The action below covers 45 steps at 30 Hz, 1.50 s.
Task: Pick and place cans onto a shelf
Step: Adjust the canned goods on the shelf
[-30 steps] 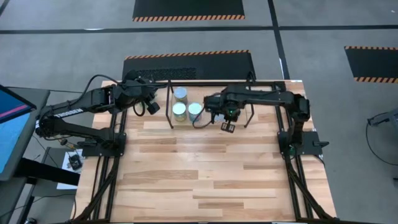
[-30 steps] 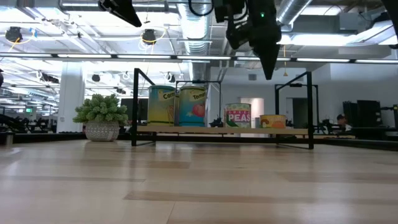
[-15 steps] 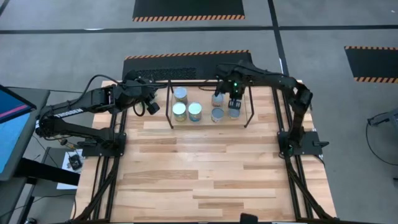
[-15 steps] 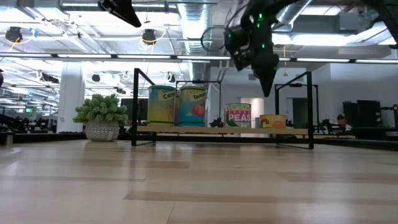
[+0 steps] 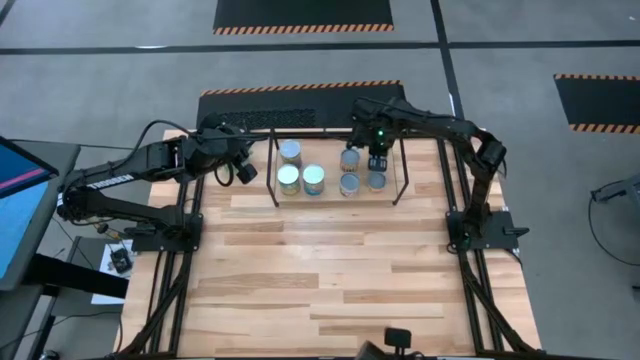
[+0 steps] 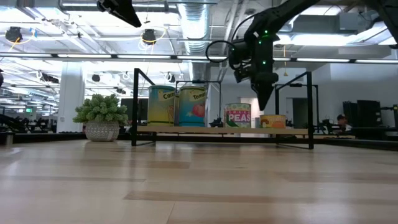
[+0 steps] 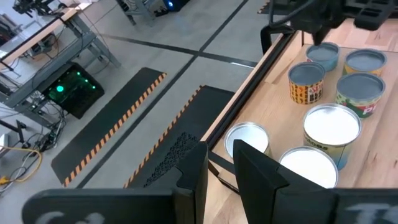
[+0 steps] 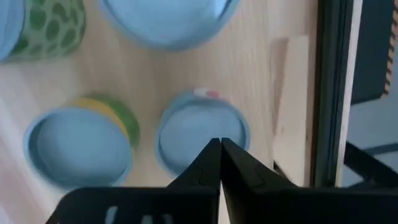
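Note:
Several cans stand upright on the board of the low black shelf (image 5: 400, 185) at the table's far edge: three with pale tops at its left end (image 5: 300, 178), four bluish-topped ones (image 5: 350, 184) at its right. In the low view I read a yellow can (image 6: 161, 104), a tomato can (image 6: 191, 106), a peas can (image 6: 237, 115) and a short can (image 6: 272, 121). My right gripper (image 6: 264, 106) points down, shut, above the right group; its tips (image 8: 219, 144) hover over one bluish top (image 8: 202, 127). My left gripper (image 7: 221, 168) waits, slightly open, off the shelf's left end (image 5: 247, 172).
A spiky green potted plant (image 6: 101, 116) stands left of the shelf in the low view. The shelf's black uprights and top rail (image 6: 292, 84) frame the cans. Bare wood tabletop (image 5: 330, 270) stretches from the shelf to the near edge.
My right gripper has swung from the shelf's near middle toward the table's far edge and a little right, sinking lower over the right-hand cans and rolling somewhat. The cans have stayed where they were.

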Available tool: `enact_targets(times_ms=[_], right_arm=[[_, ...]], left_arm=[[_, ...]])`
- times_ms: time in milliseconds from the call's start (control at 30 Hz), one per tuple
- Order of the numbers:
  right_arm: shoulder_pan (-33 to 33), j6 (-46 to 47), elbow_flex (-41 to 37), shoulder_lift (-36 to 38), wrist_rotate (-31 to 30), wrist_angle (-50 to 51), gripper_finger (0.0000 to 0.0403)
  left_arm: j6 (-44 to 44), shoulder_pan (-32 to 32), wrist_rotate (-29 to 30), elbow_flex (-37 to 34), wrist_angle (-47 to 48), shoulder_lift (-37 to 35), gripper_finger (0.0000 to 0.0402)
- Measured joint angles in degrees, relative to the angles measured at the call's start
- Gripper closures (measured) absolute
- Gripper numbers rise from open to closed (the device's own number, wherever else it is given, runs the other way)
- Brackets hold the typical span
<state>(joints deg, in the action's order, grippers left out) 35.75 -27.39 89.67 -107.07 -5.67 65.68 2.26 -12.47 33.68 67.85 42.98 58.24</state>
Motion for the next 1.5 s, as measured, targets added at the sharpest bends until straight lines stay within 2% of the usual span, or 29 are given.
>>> enact_targets(times_ms=[367, 533, 1500], right_arm=[[0.8, -2.7, -0.4, -0.1, 1.6, -2.0, 0.0386], [1.0, -2.6, -4.3, -0.2, 1.2, -2.5, 0.0378], [-1.3, 1.1, -7.6, 0.0, 1.2, -9.0, 0.0385]], left_arm=[[0.1, 0.0, 0.0, 0.0, 0.0, 0.0, 0.0333], [0.1, 0.0, 0.0, 0.0, 0.0, 0.0, 0.0333], [0.1, 0.0, 0.0, 0.0, 0.0, 0.0, 0.0333]])
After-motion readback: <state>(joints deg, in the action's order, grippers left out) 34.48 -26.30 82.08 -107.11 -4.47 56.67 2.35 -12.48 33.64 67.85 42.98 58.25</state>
